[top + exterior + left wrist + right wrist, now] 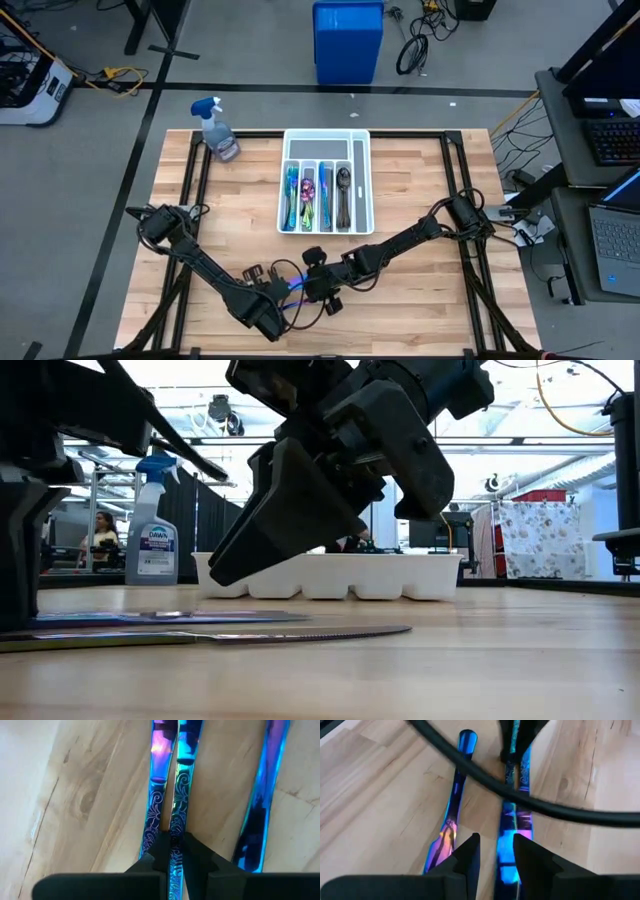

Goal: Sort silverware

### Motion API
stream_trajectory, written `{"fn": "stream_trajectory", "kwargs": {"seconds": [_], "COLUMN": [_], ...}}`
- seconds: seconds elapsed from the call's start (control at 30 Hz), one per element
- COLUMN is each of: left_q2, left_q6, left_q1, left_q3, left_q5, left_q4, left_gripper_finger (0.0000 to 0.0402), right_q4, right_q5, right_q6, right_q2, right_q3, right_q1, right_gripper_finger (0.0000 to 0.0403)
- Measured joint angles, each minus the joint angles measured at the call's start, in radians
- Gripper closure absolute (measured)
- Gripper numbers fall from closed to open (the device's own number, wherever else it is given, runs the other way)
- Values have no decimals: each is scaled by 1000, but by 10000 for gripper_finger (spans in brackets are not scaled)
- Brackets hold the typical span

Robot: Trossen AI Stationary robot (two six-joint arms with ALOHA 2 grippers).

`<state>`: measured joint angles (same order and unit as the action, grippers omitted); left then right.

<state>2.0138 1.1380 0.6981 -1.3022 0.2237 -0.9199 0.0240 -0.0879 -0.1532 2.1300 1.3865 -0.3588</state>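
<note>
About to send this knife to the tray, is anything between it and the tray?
The right arm crosses the direct line from the knife, clamped in the left gripper, to the white tray. Nothing else visible lies between.

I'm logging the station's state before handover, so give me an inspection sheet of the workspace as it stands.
Surface: wooden table, bare around the tray.
Job's things: three iridescent blue knives on the table's near edge; white tray holds sorted cutlery.
Clutter: spray bottle at the far left corner.
Grippers: left gripper shut on one knife handle; right gripper open over the same knives.
Cables: a black cable crosses over the knives.
Surroundings: blue bin, laptop, a person beyond.
</note>
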Motion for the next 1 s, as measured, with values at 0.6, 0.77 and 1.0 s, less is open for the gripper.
{"fn": "stream_trajectory", "kwargs": {"seconds": [0.6, 0.77, 1.0], "left_q2": [7, 7, 5], "left_q6": [45, 72, 104], "left_q1": [-12, -12, -15], "left_q3": [-56, -57, -67], "left_q5": [13, 14, -33], "left_q4": [-213, -259, -298], "left_gripper_finger": [388, 388, 384], "right_q4": [4, 4, 17], "right_q5": [0, 0, 5], "right_q6": [-1, 0, -13], "right_q2": [0, 0, 0], "right_q3": [0, 0, 0], "right_q1": [0, 0, 0], "right_gripper_finger": [302, 302, 302]}}
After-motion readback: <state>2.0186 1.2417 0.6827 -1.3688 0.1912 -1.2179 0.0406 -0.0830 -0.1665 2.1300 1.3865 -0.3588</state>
